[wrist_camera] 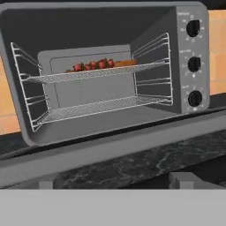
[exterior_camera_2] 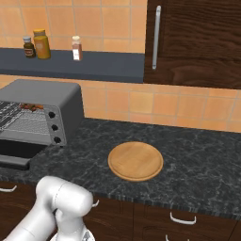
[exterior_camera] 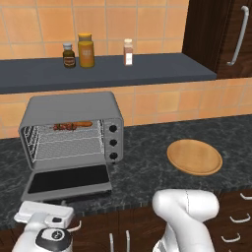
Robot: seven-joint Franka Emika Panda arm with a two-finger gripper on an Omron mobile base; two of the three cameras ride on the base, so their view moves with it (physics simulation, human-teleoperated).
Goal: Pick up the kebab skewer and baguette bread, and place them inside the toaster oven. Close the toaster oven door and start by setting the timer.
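Tool [wrist_camera: 114, 182] wide open (empty), facing toaster oven [wrist_camera: 106, 75]

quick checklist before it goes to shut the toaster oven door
1. Kebab skewer on upper rack: ok.
2. Baguette bread on the same rack beside it: ok.
3. Nothing lying on the open toaster oven door: ok.
4. Gripper open, holding nothing: ok.
5. Gripper lined up with the door handle: cannot tell.
6. Wooden plate bare, nothing left to load: ok.
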